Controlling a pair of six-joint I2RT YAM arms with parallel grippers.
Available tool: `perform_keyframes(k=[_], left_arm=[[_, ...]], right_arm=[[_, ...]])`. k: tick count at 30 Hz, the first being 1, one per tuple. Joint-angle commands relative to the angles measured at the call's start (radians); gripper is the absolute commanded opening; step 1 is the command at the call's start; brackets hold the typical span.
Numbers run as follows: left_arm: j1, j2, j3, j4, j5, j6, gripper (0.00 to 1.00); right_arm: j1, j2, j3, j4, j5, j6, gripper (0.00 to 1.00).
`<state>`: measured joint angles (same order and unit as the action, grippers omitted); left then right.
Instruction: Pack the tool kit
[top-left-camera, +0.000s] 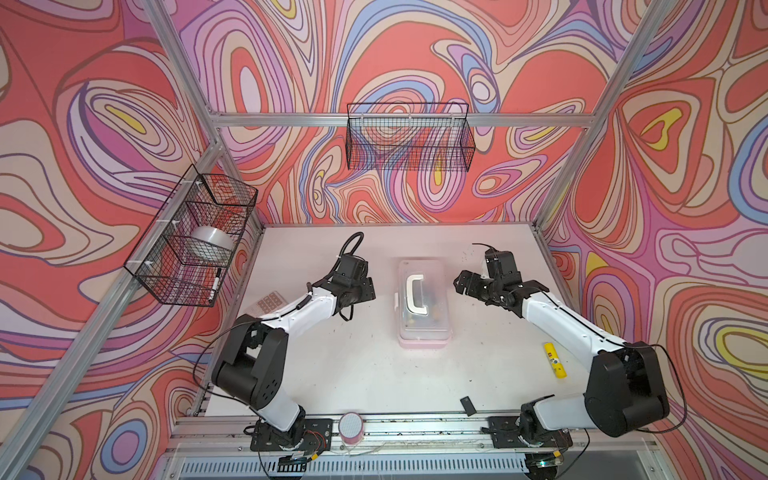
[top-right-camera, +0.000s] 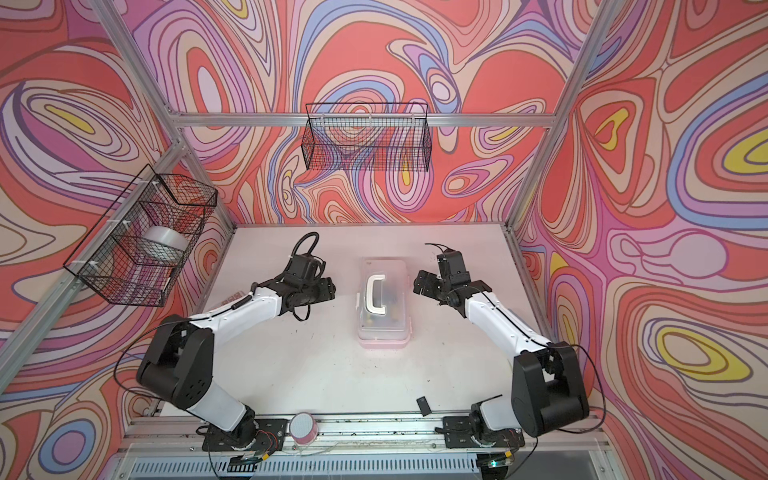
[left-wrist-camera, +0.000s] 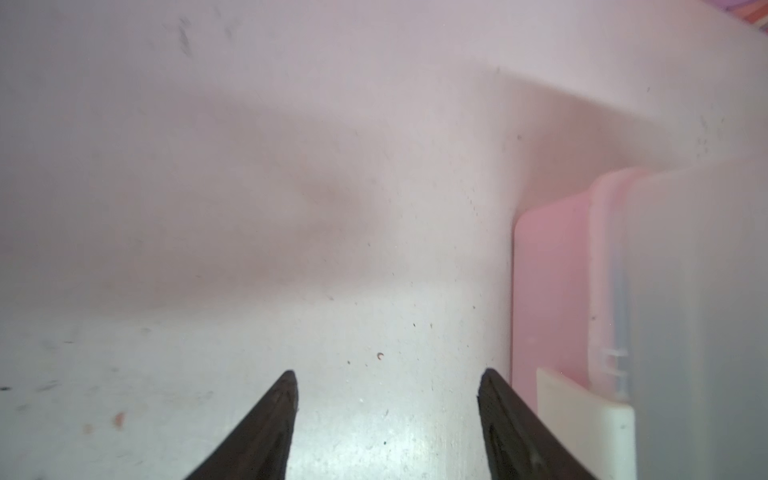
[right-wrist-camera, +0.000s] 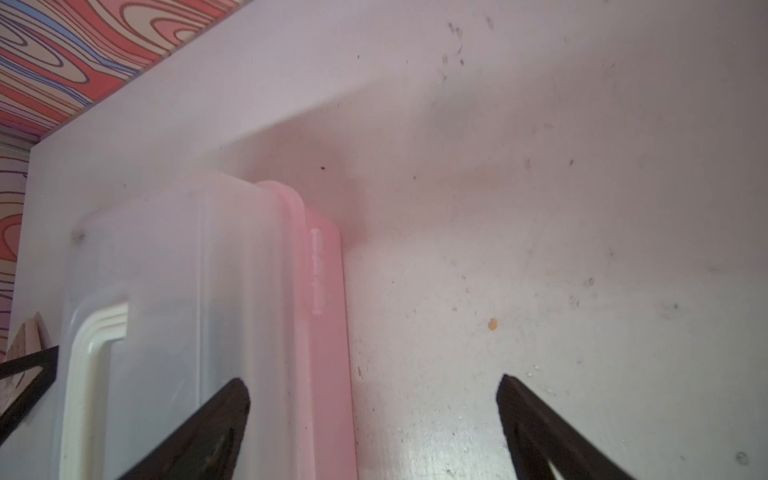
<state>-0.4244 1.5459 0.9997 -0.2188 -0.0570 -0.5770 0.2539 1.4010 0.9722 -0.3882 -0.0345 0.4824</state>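
Note:
The tool kit (top-left-camera: 423, 332) (top-right-camera: 384, 338) is a pink box that stands mid-table in both top views. Its clear lid (top-left-camera: 432, 291) is down and its white handle (top-left-camera: 411, 293) lies flat on top. Dim shapes of tools show through the lid. My left gripper (top-left-camera: 365, 291) (left-wrist-camera: 386, 386) hangs open over bare table just left of the box, beside the white latch (left-wrist-camera: 582, 411). My right gripper (top-left-camera: 463, 284) (right-wrist-camera: 374, 390) is open wide at the box's right edge. One of its fingers is over the lid (right-wrist-camera: 187, 270) and the other is over the table. Neither holds anything.
A calculator (top-left-camera: 268, 302) lies half hidden behind the left arm. A yellow glue stick (top-left-camera: 555, 359) lies at the right, and a small black piece (top-left-camera: 467, 405) near the front. A round pink-and-white object (top-left-camera: 351, 427) sits on the front rail. Wire baskets hang on the left wall (top-left-camera: 195, 237) and back wall (top-left-camera: 409, 137).

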Motion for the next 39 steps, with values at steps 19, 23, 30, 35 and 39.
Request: perform_keyframes(k=[19,23,30,35,39], left_arm=[[0.025,-0.520,-0.657,0.728,-0.618,0.550,1.00],[0.158,-0.431,-0.658,0.719,-0.551,0.490,1.00],[0.267,-0.287,-0.789,1.103,-0.331,0.421,1.00],[0.362,-0.267,-0.752,1.040,-0.144,0.379,1.00],[0.366,-0.268,-0.756,1.062,-0.023,0.426,1.00]], right_arm=[[-0.025,0.170,-0.348,0.807,0.535,-0.447,0.99],[-0.039,0.266,-0.325,0.944,0.586,-0.485,0.98],[-0.093,0.292,-0.440,1.247,0.537,-0.509,0.98],[-0.171,0.273,-0.589,1.466,0.317,-0.469,0.98],[-0.187,0.311,-0.552,1.437,0.168,-0.508,0.98]])
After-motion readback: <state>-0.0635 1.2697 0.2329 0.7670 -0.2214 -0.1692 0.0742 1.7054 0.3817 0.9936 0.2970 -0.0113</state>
